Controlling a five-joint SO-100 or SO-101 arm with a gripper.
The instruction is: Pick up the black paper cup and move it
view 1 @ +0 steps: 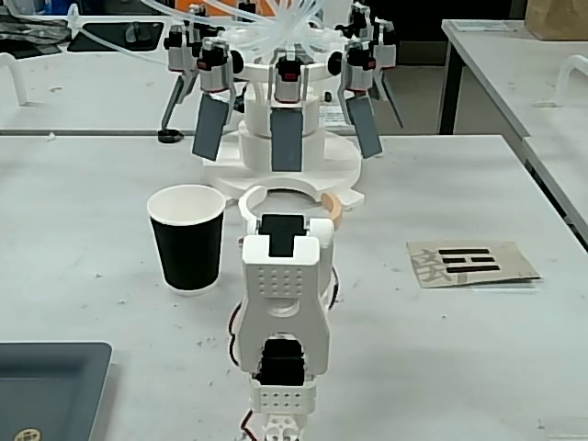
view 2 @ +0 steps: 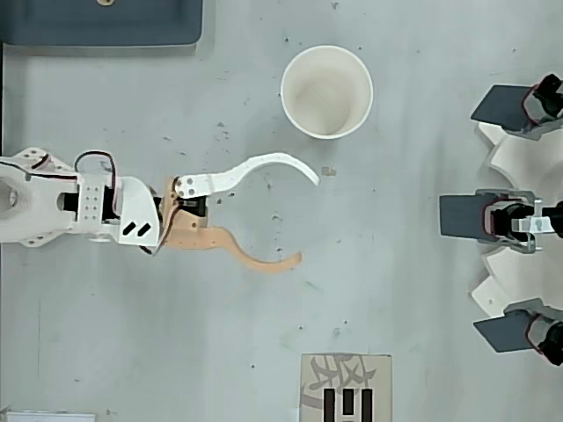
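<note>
The black paper cup [view 1: 188, 239] stands upright on the table, matte black outside and white inside; from above only its white rim and inside [view 2: 326, 90] show. My gripper [view 2: 308, 220] is open, with a white curved finger [view 2: 264, 167] and an orange curved finger [view 2: 251, 255] spread wide and nothing between them. The cup sits just beyond the white fingertip, apart from it. In the fixed view the arm body [view 1: 285, 303] hides most of the gripper [view 1: 289, 200], which sits to the right of the cup.
A white multi-armed device [view 1: 285, 110] with grey paddles stands behind the cup; it appears at the right edge [view 2: 515, 220] from above. A printed card [view 1: 470, 263] lies to the right. A dark tray [view 1: 50, 386] sits at the near left.
</note>
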